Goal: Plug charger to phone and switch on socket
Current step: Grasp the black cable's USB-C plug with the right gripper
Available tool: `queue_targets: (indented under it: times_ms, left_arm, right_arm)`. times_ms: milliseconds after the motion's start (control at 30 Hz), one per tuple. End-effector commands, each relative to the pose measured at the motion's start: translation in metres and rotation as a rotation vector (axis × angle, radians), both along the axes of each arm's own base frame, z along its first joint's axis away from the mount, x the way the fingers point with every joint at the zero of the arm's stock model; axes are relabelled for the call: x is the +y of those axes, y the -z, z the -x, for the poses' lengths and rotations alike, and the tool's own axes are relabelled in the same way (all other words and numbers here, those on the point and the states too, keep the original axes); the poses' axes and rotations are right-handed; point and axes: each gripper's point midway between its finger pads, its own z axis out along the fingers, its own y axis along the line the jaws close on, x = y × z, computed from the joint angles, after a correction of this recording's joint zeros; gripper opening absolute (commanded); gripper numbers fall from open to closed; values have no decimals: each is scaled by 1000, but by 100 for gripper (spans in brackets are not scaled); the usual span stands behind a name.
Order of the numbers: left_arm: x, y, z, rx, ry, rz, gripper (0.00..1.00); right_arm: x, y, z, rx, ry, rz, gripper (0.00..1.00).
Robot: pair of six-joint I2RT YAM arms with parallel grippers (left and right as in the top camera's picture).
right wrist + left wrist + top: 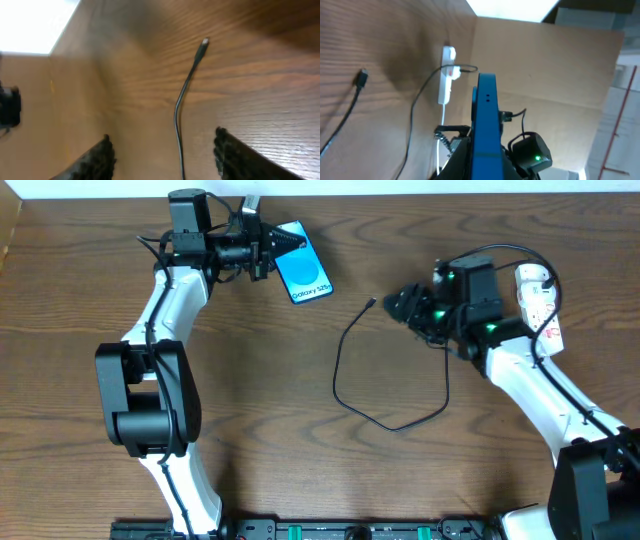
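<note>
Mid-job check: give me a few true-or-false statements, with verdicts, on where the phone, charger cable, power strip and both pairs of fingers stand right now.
1. The left fingers are shut on the phone. True.
2. The connector tip is plugged into the phone. False: it lies loose, well apart from the phone.
3. The right fingers are open, with the charger cable lying on the table below them. True.
4. The power strip lies right beside the phone. False: it is on the far right side, beyond the right fingers.
</note>
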Motion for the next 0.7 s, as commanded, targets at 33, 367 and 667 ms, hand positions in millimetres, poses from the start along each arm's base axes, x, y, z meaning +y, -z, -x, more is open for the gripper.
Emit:
queue_targets:
  times_ms: [33,367,667]
  left_arm:
    - [17,-23,9,-32,46,63,7]
    - [28,-23,6,-16,22,66,7]
    - [29,-22,4,-15,13,60,7]
  right_arm:
    - [8,1,-3,-25,-15,17,53]
    - [35,34,-41,170,-38,68,43]
    - [57,71,-55,285,0,28,38]
